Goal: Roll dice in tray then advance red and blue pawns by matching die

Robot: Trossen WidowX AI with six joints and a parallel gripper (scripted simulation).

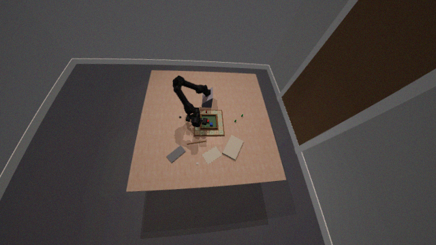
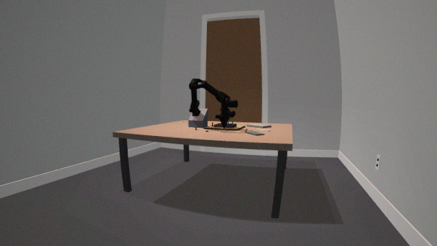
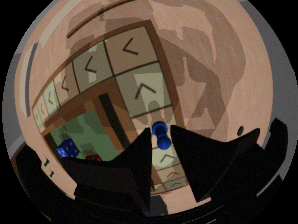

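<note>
The blue pawn (image 3: 160, 131) stands on a pale arrow square of the board (image 1: 221, 123). My gripper (image 3: 160, 129) (image 2: 224, 127) is down at it, its fingers partly closed on either side, with narrow gaps still visible; it is open. The blue die (image 1: 211, 124) (image 3: 67, 149) and the red die (image 1: 208, 121) (image 3: 92, 158) lie in the green-floored tray (image 1: 217, 123). A finger partly hides the red die in the wrist view. Their numbers are too small or blurred to read. The red pawn (image 1: 206, 111) (image 2: 212, 124) stands on the board's track near the grey block.
The grey sloped block (image 1: 207, 101) (image 2: 198, 122) stands behind the board. Two green pieces (image 1: 242, 116) (image 1: 235, 121) are to the right. A small dark piece (image 1: 180, 117) (image 3: 240, 130) lies left. A stick (image 1: 196, 142), grey slab (image 1: 176, 154), paper (image 1: 212, 155) and book (image 1: 233, 147) lie in front.
</note>
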